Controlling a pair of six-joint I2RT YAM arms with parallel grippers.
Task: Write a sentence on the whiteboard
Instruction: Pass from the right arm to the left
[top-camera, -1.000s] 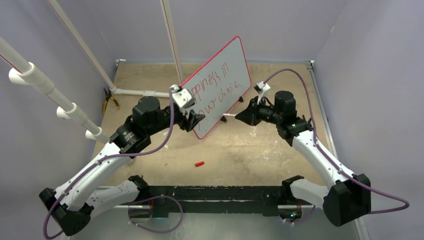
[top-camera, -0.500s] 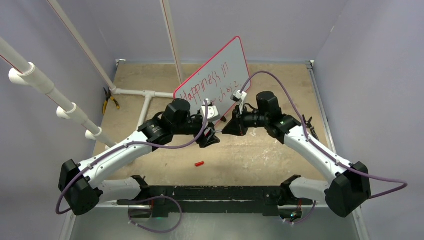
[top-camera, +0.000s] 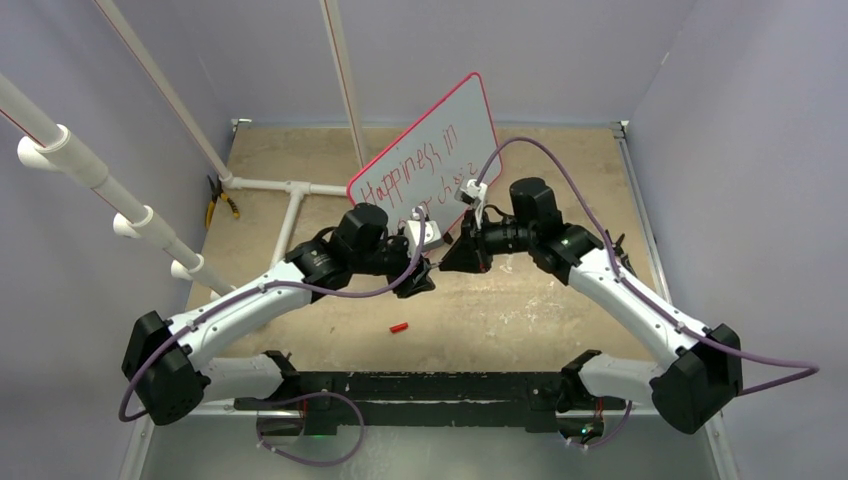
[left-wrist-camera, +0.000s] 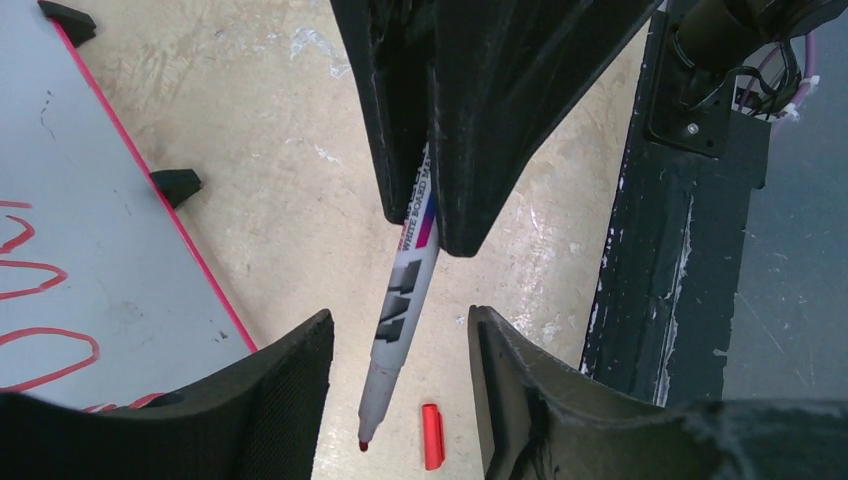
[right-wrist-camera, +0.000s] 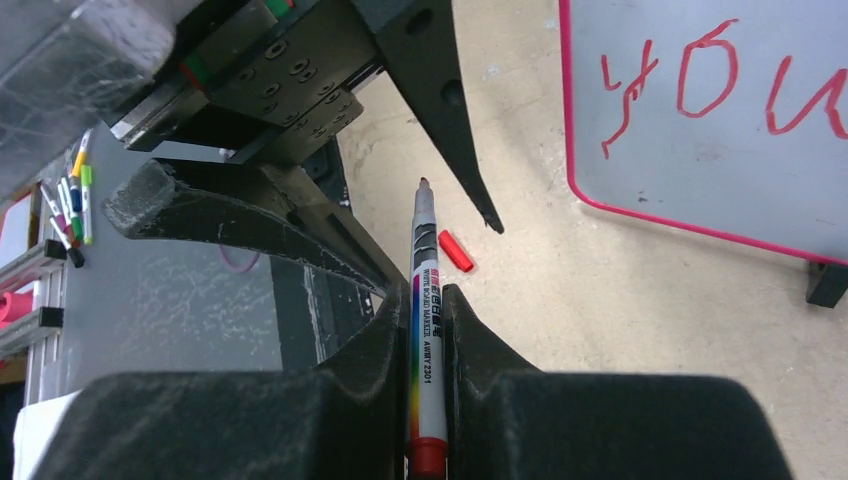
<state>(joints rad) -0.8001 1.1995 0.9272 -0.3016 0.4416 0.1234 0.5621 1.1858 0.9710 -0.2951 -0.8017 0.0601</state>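
Marker (right-wrist-camera: 424, 240) in my right pincer (right-wrist-camera: 425, 295): white barrel, rainbow stripe, black bands, red tip. Red cap (right-wrist-camera: 456, 250) just past my black fingers (right-wrist-camera: 370, 330), on the tan table (right-wrist-camera: 600, 330). Right of the pincer, whiteboard (right-wrist-camera: 800, 190) is pale grey with a red rim; sentence (right-wrist-camera: 625, 100) is red.

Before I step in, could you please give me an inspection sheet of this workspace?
Surface: tan table, scuffed with white smears.
Job's things: whiteboard standing on small feet; red sentence on it; uncapped marker.
Clutter: red cap loose on table; pliers by the left wall.
Pincers: right pincer shut on marker; left pincer open, fingers either side of its tip.
Cables: purple cables hanging in loose loops.
Surroundings: white pipes left, lilac walls.
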